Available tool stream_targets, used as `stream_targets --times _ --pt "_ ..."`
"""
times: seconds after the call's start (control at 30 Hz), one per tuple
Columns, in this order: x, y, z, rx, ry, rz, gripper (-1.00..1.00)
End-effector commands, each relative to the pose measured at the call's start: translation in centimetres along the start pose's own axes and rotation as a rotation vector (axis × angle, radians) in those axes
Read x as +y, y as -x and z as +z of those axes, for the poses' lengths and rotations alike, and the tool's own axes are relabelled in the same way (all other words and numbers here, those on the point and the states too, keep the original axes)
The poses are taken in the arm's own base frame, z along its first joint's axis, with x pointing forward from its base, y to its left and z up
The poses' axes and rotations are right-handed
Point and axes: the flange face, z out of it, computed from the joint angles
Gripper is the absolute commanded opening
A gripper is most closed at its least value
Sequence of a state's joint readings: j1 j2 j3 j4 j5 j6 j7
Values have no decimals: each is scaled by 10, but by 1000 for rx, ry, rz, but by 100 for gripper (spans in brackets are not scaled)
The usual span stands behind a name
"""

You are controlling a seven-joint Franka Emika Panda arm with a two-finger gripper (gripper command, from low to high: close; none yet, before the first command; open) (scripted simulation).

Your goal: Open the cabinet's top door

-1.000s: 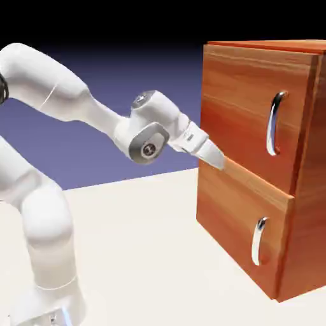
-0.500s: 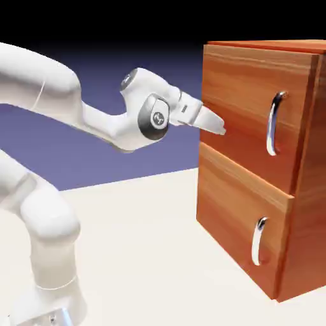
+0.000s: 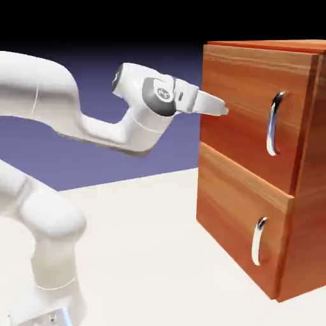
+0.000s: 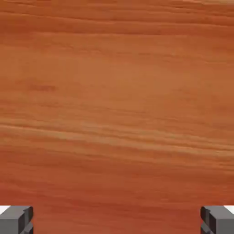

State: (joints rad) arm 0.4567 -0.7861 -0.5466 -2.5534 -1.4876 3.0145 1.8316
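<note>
The reddish-brown wood-grain cabinet (image 3: 299,210) stands at the exterior view's right, both doors shut. Its top door (image 3: 245,105) carries a vertical curved silver handle (image 3: 274,122). My gripper (image 3: 223,109) points at the top door's left part, level with the handle's upper half and well to the left of it. In the hand view the top door (image 4: 117,100) fills the frame with wood grain, and the handle is out of that view. Both grey fingertips (image 4: 16,219) sit far apart at the bottom corners, so the gripper (image 4: 117,221) is open and holds nothing.
Below the top door is the shorter lower door (image 3: 239,219) with its own silver handle (image 3: 258,240). The cabinet rests on a pale table (image 3: 146,255). My arm's base column (image 3: 54,255) stands at the lower left.
The hand has risen from the seam between the two doors to the top door's upper half and levelled out to point straight at the wood.
</note>
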Motion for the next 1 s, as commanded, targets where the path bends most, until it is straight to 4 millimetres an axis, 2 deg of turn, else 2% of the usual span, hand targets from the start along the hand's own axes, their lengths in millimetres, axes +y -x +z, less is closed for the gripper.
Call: stream_targets --times 0.0,0.23,0.47,0.7,0.97 --pt "2 -2 -1 10 -8 2 100" --pt "19 -18 -3 75 -64 16 100" --pt "46 -31 1 132 -115 34 100" --pt "79 -43 13 179 -161 54 100" --pt "125 -53 35 218 -206 78 100"
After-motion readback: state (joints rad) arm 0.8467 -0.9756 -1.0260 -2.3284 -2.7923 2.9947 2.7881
